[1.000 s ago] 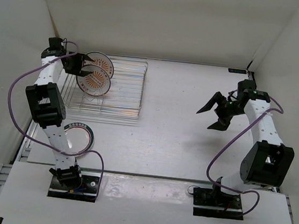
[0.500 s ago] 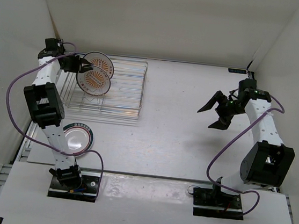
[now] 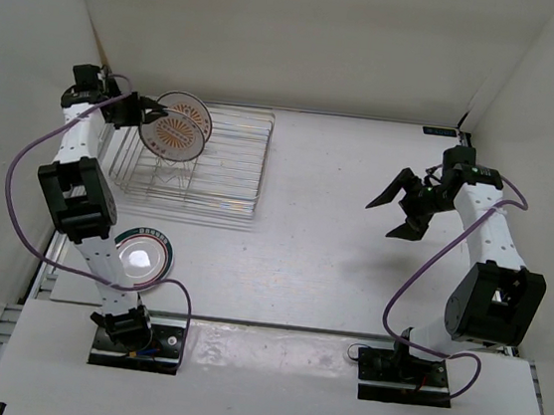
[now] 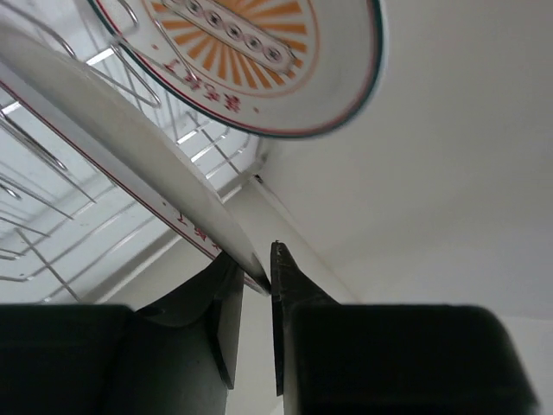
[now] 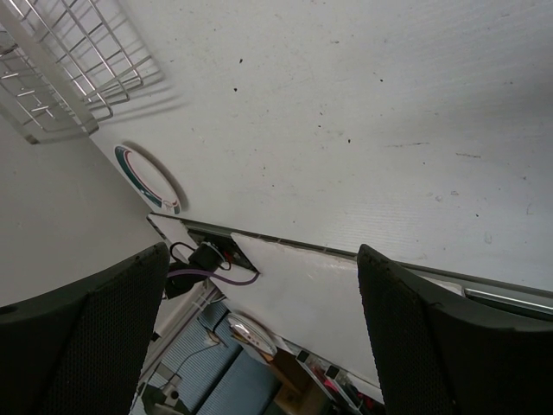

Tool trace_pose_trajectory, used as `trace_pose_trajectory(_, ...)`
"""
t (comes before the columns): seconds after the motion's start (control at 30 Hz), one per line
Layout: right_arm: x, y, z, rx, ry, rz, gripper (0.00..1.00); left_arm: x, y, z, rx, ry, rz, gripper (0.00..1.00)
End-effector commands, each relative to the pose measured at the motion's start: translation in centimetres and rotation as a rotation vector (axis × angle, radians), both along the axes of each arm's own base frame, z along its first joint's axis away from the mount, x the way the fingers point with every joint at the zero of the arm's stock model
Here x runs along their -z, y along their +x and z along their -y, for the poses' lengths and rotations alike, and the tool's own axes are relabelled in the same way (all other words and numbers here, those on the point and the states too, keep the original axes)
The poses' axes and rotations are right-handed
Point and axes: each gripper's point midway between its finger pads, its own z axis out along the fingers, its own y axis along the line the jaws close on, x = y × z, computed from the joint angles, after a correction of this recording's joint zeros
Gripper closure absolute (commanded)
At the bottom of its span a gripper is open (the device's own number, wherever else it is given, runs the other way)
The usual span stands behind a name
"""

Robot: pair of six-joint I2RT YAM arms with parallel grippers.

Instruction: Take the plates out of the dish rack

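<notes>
My left gripper [image 3: 151, 113] is shut on the rim of the nearer sunburst plate [image 3: 170, 136] at the left end of the dish rack [image 3: 224, 166]. The left wrist view shows that plate [image 4: 112, 147] edge-on, its rim pinched between the jaws of the left gripper [image 4: 257, 270]. A second sunburst plate [image 3: 190, 111] stands just behind it and fills the top of the left wrist view [image 4: 259, 69]. The green-rimmed plate [image 3: 142, 254] lies flat on the table in front of the rack. At the right side my right gripper [image 3: 397, 207] hangs open above the table with nothing in it.
The left wall stands close behind the left arm and the rack. The right wrist view looks down on the rack's corner [image 5: 69, 69], the green-rimmed plate [image 5: 147, 179] and the table's near edge [image 5: 346, 259], between the wide jaws of the right gripper [image 5: 263, 333].
The left gripper closed on the nearer sunburst plate's rim and drew it up. The left arm rose with it. The right arm stayed put.
</notes>
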Motion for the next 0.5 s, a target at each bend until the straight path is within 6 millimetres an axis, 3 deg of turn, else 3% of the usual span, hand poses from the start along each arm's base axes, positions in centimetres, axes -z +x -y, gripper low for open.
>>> trace_pose_trajectory(0.0,-1.1,0.8,0.2,0.005,0.007,0.040,0.10,-12.0,-0.6,0.1,-0.042,0.008,0.287,1.00)
trace_pose_trajectory(0.2,-1.2,0.9,0.2,0.004,0.008,0.040,0.10,-17.6,-2.0,0.7,-0.087,-0.009,0.365,1.00)
trace_pose_trajectory(0.23,-1.7,1.1,0.1,-0.006,0.012,0.062,0.10,-17.7,-2.4,1.5,-0.068,0.014,0.361,1.00)
trace_pose_trajectory(0.33,-2.9,1.4,-0.2,-0.033,0.026,0.109,0.10,-21.2,-4.3,3.8,-0.007,0.127,0.424,1.00)
trace_pose_trajectory(0.37,-3.0,1.3,-0.4,-0.048,0.025,0.122,0.10,-19.4,-6.0,4.7,0.062,0.194,0.365,1.00)
trace_pose_trajectory(0.4,-3.1,1.2,-0.3,-0.051,0.023,0.127,0.10,-20.2,-6.6,5.6,0.081,0.246,0.381,1.00)
trace_pose_trajectory(0.47,-3.0,0.9,-0.2,-0.044,0.013,0.119,0.10,-18.5,-9.0,8.0,0.212,0.324,0.354,1.00)
